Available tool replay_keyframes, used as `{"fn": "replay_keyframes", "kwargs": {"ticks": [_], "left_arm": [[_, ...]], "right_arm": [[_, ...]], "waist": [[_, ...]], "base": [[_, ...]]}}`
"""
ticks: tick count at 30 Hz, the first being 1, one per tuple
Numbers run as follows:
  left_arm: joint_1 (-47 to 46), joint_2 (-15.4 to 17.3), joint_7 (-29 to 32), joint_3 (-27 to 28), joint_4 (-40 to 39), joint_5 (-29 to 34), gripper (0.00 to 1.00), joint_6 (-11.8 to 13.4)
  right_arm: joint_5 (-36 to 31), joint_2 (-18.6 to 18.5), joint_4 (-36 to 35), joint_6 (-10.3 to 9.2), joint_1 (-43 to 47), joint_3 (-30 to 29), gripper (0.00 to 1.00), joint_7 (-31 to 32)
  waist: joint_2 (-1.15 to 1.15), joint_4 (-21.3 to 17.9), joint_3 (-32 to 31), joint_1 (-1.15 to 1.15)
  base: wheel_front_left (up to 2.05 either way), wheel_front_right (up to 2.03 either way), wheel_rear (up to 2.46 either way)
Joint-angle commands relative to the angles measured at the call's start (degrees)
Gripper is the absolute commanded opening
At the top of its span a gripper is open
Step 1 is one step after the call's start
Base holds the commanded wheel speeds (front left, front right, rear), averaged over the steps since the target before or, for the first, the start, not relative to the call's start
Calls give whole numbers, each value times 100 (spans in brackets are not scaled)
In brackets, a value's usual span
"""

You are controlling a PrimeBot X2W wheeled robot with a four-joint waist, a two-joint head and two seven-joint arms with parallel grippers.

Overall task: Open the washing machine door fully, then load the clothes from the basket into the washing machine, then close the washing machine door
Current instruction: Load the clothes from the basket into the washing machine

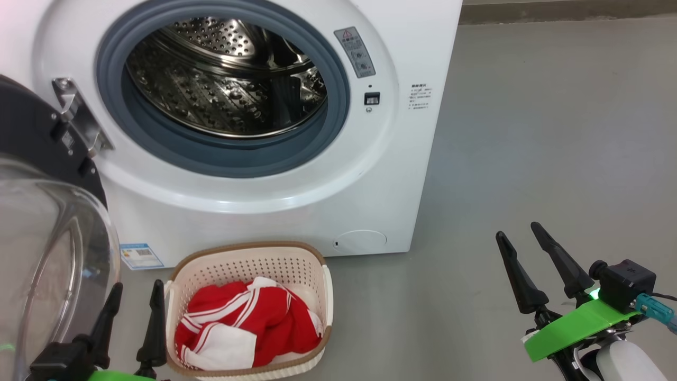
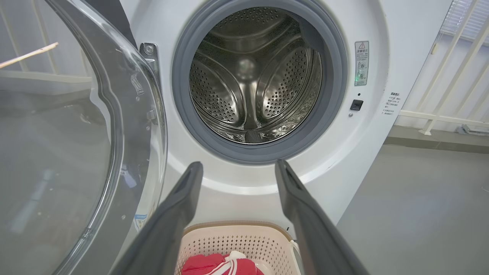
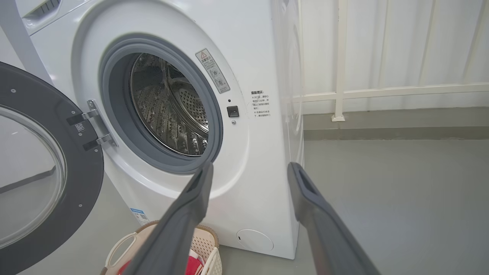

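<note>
Head view: clothes (image 1: 248,323) lie just right of left end effector (image 1: 137,286).

The washer (image 1: 254,217) has its round mouth wide open at 12 o'clock in the head view, and the drum (image 1: 222,90) behind it is free room to reach into. The door (image 1: 31,132) hangs open at 9 o'clock. Its glass bowl (image 1: 47,254) bulges out just beside the left gripper (image 1: 137,286) and blocks that side. The basket (image 1: 248,248) stands on the floor (image 1: 529,132) at 6 o'clock, just in front of the washer. Its top is open, with the clothes (image 1: 254,317) lying low inside. From 2 to 4 o'clock the grey floor is bare, so there is lots of room around the right gripper (image 1: 517,230).
</note>
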Motion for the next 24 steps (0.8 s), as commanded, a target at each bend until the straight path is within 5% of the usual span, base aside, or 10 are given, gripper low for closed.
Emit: {"fn": "replay_keyframes", "kwargs": {"ticks": [1,24], "left_arm": [[-259,86,-54,223,-136,36,100,-24],[-342,32,-54,276,-69,82,100,-94]], "right_arm": [[-62,-38,-160,9,-93,111,100,-69],[-71,-33,-156,9,-143,125,100,-69]], "waist": [[0,2,6,0],[0,58,97,0]], "base": [[120,-120,0],[36,-36,0]]}}
